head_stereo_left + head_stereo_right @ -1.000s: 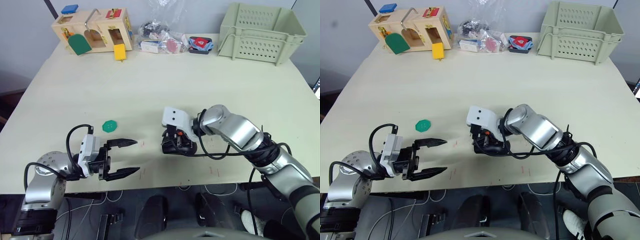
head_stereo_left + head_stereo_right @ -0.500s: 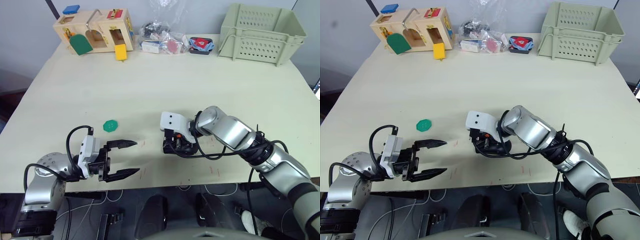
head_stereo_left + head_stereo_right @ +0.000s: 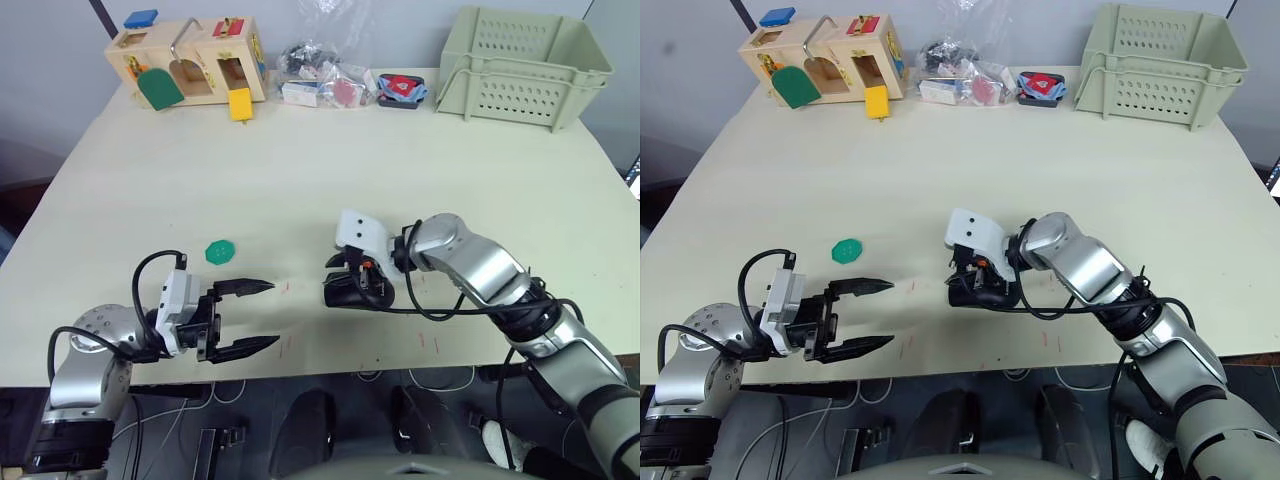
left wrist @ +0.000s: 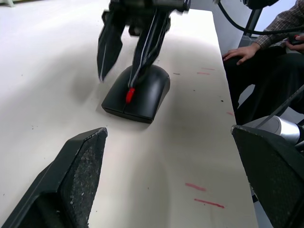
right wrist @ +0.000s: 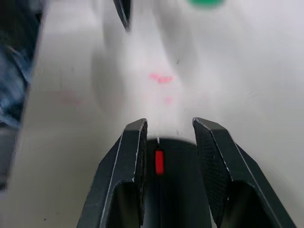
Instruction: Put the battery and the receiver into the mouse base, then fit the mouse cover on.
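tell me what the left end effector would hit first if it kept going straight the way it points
Probably the mouse. The open left end effector points across the table toward it, with bare tabletop between. The right end effector sits over the mouse, so depending on height it might meet those fingers instead.

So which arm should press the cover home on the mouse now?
The right. Its gripper is already over the mouse, one finger on each side near the red wheel, fingers apart. The left gripper hovers open over bare table, well short of the mouse.
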Robot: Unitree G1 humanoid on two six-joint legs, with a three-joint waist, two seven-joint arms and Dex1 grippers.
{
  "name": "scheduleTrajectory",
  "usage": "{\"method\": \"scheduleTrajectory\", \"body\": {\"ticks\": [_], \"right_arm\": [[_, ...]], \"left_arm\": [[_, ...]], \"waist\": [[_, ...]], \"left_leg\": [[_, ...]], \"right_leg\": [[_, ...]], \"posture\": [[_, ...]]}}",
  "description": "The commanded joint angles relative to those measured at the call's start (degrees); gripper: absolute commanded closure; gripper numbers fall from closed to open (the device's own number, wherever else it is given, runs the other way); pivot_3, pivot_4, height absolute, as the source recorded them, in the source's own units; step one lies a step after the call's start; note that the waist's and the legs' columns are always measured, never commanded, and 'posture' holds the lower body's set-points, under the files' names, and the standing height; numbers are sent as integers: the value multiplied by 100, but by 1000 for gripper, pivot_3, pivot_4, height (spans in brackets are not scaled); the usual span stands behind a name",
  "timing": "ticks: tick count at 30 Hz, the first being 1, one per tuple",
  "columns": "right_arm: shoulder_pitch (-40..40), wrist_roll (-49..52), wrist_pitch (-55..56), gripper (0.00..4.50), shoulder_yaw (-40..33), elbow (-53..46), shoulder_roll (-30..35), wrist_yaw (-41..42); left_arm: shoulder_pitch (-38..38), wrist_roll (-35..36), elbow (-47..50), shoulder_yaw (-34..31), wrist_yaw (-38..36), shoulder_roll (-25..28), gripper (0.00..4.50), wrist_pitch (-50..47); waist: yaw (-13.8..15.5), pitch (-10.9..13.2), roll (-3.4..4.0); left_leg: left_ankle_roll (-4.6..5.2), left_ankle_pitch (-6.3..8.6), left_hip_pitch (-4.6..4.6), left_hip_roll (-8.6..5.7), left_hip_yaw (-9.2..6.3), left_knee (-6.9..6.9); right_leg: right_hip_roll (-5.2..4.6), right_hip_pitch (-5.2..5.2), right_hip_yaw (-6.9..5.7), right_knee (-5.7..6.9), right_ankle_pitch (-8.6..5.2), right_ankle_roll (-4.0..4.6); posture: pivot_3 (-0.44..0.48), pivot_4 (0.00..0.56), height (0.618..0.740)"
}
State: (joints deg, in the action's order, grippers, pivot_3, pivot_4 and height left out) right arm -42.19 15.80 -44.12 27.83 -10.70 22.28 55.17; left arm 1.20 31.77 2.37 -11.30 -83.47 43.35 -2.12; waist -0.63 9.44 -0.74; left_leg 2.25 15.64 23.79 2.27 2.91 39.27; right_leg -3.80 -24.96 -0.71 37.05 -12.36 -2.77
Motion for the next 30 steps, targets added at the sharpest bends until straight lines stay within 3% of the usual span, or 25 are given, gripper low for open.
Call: {"method": "scheduleTrajectory", "body": {"ticks": [1, 6, 11, 23, 30], "right_arm": [[326, 308, 438, 2908, -543, -444, 210, 222], [1194, 501, 1853, 2908, -1307, -555, 276, 304], [1676, 721, 2066, 2908, -1464, -399, 411, 593], [2202, 287, 3385, 2908, -1280, 800, 134, 789], [2301, -235, 3314, 2908, -899, 1528, 185, 729]], "left_arm": [[-68, 168, 52, -190, 36, 50, 0, -8], [-71, 265, 88, -330, 51, 86, 0, -73], [50, 329, 146, -493, -6, 167, 0, -89], [304, 377, 257, -743, -12, 267, 0, -115], [290, 304, 227, -728, 6, 269, 0, -83]], "waist": [[-2, 0, 1], [-4, 0, -1], [-30, 0, 0], [-9, 0, -1], [-16, -3, -5]], "left_leg": [[0, 0, -1, 0, 1, 0], [0, 0, -3, 0, 1, 0], [0, 0, -8, 4, 0, 0], [-5, -3, -9, 5, 3, 2], [-7, -4, -20, 5, 5, 2]], "right_leg": [[0, 3, -1, -2, 0, 0], [0, 6, -1, -5, 0, 0], [6, 5, 5, -3, 0, -1], [8, 10, 3, -3, 0, 0], [9, 19, 2, -3, 0, 1]], "posture": [[0, 150, 740], [0, 150, 740], [0, 150, 740], [0, 150, 740], [0, 150, 740]]}}
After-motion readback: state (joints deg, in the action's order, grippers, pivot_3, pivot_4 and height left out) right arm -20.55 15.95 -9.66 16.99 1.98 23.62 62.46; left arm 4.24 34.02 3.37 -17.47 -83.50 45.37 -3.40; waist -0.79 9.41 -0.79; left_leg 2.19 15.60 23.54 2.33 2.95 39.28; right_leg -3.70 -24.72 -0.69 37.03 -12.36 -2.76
